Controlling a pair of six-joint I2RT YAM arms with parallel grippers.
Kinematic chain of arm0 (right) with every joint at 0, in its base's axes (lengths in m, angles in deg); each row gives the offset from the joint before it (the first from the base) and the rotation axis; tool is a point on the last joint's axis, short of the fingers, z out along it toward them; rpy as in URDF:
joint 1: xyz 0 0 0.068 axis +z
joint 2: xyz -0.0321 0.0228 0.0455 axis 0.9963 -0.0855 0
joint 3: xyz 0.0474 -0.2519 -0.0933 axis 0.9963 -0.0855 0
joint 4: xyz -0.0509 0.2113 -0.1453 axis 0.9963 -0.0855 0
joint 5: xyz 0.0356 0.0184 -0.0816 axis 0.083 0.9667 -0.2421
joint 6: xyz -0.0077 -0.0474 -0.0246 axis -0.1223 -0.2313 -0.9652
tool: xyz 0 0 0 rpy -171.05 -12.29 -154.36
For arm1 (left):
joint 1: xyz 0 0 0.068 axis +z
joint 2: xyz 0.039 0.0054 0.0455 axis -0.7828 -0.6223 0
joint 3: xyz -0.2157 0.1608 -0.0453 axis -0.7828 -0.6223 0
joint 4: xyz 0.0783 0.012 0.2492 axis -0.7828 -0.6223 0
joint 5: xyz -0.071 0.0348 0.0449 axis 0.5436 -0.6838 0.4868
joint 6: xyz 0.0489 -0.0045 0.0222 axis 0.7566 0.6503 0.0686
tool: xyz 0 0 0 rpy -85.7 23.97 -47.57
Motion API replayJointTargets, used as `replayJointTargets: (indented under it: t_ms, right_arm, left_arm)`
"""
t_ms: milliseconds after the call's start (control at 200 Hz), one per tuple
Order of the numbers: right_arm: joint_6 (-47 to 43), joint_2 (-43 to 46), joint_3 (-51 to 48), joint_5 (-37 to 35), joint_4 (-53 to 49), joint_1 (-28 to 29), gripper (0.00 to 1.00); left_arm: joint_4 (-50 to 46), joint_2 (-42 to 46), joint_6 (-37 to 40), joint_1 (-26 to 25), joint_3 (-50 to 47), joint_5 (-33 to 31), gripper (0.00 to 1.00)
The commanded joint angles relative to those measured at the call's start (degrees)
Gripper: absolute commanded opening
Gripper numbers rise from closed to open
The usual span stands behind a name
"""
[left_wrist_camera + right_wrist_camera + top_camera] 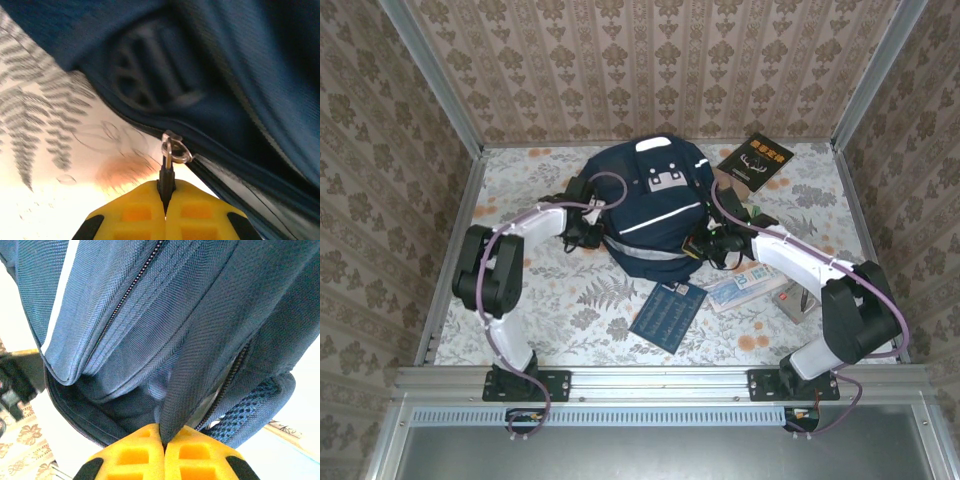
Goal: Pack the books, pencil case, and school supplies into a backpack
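My left pincer [165,189] pinches the small metal zipper pull [174,150] while my right pincer [163,434] clamps the large navy-blue fabric backpack [200,315], probably steadying it for unzipping.

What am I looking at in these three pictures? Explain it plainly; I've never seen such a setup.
These are two robot arms, left arm and right arm, bolted at the near edge of a table covered in floral cloth. The wide picture comes from a camera above and behind them. The other two come from a camera on each wrist, looking past its yellow fingers.

A navy backpack sits in the middle. On the cloth lie a black book with orange lettering, a navy book and a light-blue pack.

The left gripper is shut on the backpack's zipper pull. The right gripper pinches a fold of its fabric.
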Motion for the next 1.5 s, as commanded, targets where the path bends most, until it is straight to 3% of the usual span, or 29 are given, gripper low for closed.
replayJointTargets:
  t_ms: [0, 500, 590, 725, 980, 1045, 1190, 1345, 1495]
  right_arm:
    - [-2.9, 2.4, 1.1, 0.9, -3.0, -0.7, 0.00]
    - [-4.3, -2.5, 6.0, 5.2, -1.6, -0.2, 0.00]
    - [-4.4, -2.8, 6.6, 5.5, -1.4, 0.2, 0.00]
    - [-4.6, -4.7, 8.5, 5.9, -0.9, 1.3, 0.00]
    - [-4.4, -10.7, 14.7, 6.4, -0.6, 4.7, 0.00]
    - [-4.4, -11.6, 15.4, 6.4, -0.8, 5.0, 0.09]
    - [-6.1, -10.9, 15.4, 4.3, -2.3, 4.9, 0.45]
    - [-8.9, -7.9, 13.7, 0.1, -4.9, 4.1, 0.55]
    - [-11.3, -4.9, 11.8, -4.1, -7.9, 2.8, 0.58]
  left_arm:
    - [1.8, -3.4, 0.9, 2.0, 5.1, -2.8, 0.00]
    - [8.2, -3.1, 0.1, 5.1, 5.1, -2.6, 0.00]
    - [10.2, -2.9, -0.6, 6.3, 4.6, 0.4, 0.00]
    - [16.7, 2.0, -4.1, 7.6, -0.4, 5.9, 0.42]
    - [19.8, 15.6, -9.5, 10.5, -9.3, 12.5, 0.65]
    - [20.4, 19.0, -9.5, 10.5, -11.2, 15.2, 0.66]
    - [21.4, 23.9, -11.4, 8.6, -14.0, 16.3, 0.67]
    - [21.3, 22.4, -14.3, 5.5, -12.8, 13.2, 0.66]
    - [19.9, 15.5, -12.9, 1.8, -5.6, 10.1, 0.63]
